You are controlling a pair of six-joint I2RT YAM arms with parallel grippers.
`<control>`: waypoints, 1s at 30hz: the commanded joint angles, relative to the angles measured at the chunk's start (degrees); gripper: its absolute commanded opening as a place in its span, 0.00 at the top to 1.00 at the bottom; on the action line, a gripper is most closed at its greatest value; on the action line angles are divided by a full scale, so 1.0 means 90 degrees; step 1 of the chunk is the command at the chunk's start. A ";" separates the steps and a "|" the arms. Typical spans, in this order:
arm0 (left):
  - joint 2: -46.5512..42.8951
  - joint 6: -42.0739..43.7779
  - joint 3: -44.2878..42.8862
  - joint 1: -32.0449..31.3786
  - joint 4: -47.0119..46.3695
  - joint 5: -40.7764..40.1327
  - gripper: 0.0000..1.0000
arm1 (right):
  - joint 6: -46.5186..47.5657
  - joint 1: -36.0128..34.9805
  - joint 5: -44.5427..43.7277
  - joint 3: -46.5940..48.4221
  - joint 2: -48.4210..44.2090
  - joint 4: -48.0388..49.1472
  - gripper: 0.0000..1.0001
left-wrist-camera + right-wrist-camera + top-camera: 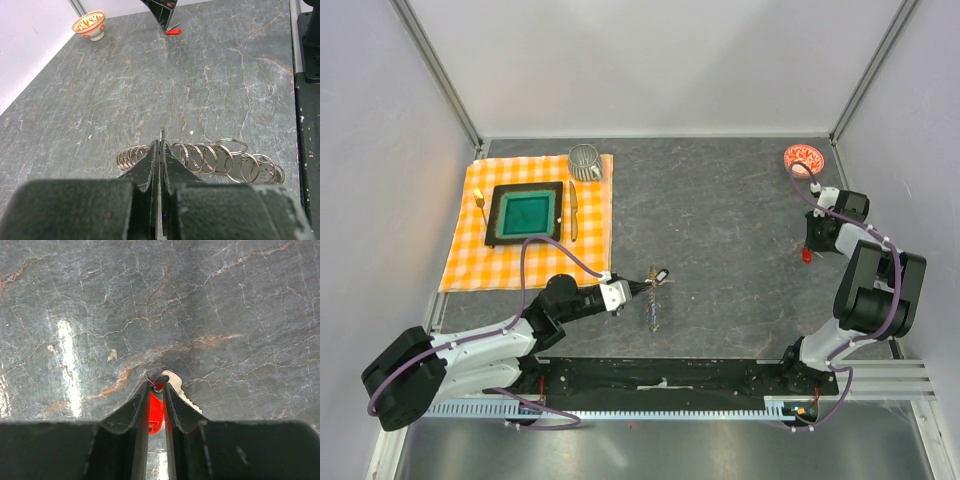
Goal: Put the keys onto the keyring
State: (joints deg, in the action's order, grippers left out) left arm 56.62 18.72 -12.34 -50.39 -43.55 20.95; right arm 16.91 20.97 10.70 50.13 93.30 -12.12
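The keyring [653, 305] is a short chain of silvery metal rings lying on the grey table; it also shows in the left wrist view [215, 157]. No blue tag shows. My left gripper [638, 289] is shut, its tips [161, 142] at the chain, with a thin metal edge poking out between the jaws, seemingly one ring. A key with a black and white tag [661, 274] lies at the chain's far end. My right gripper [809, 247] at the right is closing [157, 386] on the red tag [155, 412] of a silver key [184, 390], low over the table.
An orange checked cloth [465, 260] at the back left carries a black tray with a green inside [492, 225], a metal mug [585, 161] and yellow-handled cutlery [573, 212]. A red and white bowl [805, 157] stands at the back right.
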 commanded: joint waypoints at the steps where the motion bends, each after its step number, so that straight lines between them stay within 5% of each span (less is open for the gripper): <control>1: -0.0070 0.0332 -0.0006 -0.0055 -0.0464 -0.0082 0.98 | 0.0182 0.0033 0.0110 0.0270 0.0122 -0.0089 0.79; 8: -0.0061 0.0322 -0.0006 -0.0046 -0.0464 -0.0082 0.98 | 0.0221 0.0033 0.0120 0.0280 0.0220 -0.0128 0.81; 22: -0.0090 0.0313 -0.0006 -0.0046 -0.0464 -0.0062 0.98 | 0.0045 -0.0103 0.0637 0.0270 -0.0248 -0.0069 1.00; 30: -0.0071 0.0322 -0.0026 -0.0046 -0.0425 -0.0072 0.98 | -0.0101 -0.1430 0.0491 0.0221 -0.0971 -0.0235 1.00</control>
State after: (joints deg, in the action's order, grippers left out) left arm 56.62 18.74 -12.34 -50.39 -43.55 20.97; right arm 16.91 14.46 14.31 50.96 89.27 -13.93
